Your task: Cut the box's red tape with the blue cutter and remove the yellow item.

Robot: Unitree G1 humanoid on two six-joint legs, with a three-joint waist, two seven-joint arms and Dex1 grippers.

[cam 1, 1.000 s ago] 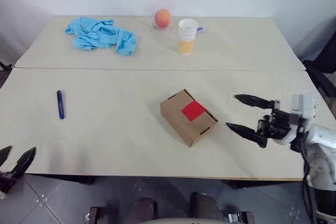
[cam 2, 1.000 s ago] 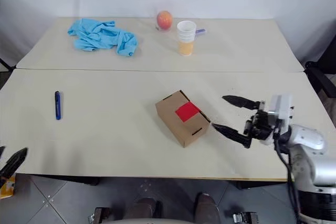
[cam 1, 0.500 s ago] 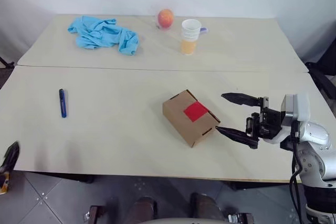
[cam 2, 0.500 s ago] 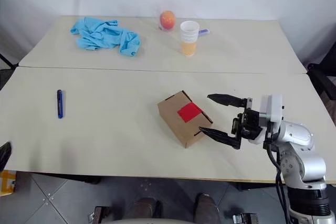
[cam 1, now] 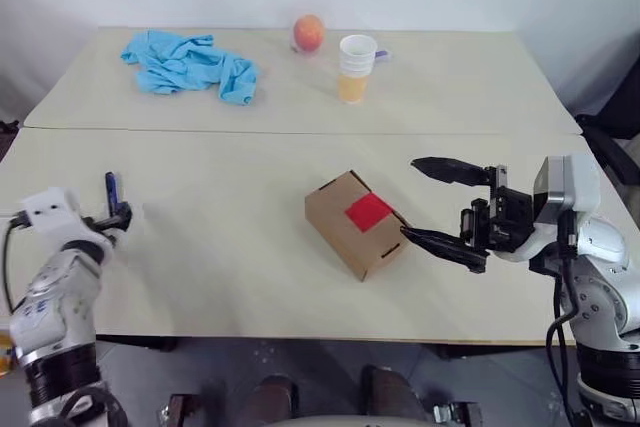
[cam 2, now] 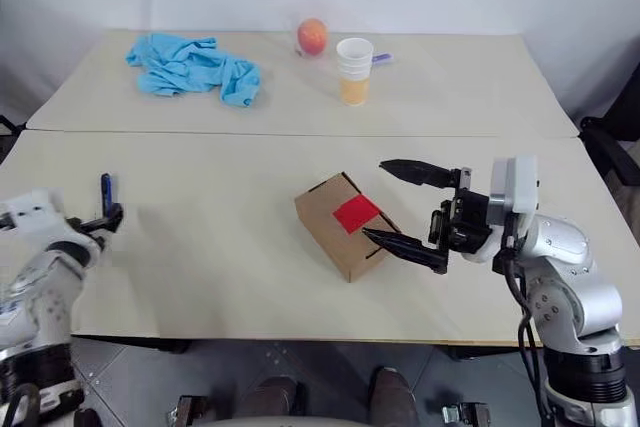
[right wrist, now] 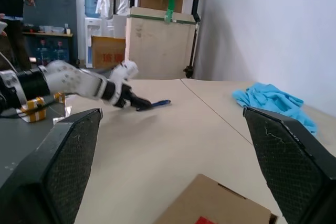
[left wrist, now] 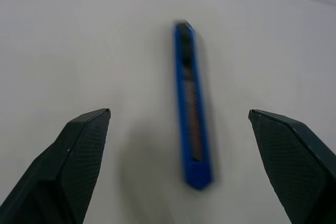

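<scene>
Left wrist view shows the blue cutter [left wrist: 192, 103] lying flat on the tabletop [cam 1: 230, 247], centred between the two spread fingers [left wrist: 79, 156] of the left hand [cam 1: 112, 217], which is wide open and holds nothing. From the head cameras that hand sits at the near left of the tabletop, right at the cutter, fingertips on either side of its near end as far as I can tell (the cutter is partly hidden by the hand there).

At the middle of the tabletop sits the box [cam 1: 358, 224], closed, with the red tape [cam 1: 368, 211] on its top face unbroken. The right hand [cam 1: 440, 205] is just beside the box's right end, wide open, one finger high and the other low near the corner, gripping nothing. The yellow item to be removed cannot be seen; presumably it is inside the box.

Judged from this, the step in hand is picking up the cutter. The next move calls for lowering the left hand a little further, closing squarely across the slim body so it does not roll or skid, then carrying it to the tape while the right hand steadies the box.

At the far side lie a blue cloth [cam 1: 190, 64], a round fruit [cam 1: 309, 34] and a paper cup [cam 1: 356, 68], well apart from the work.
</scene>
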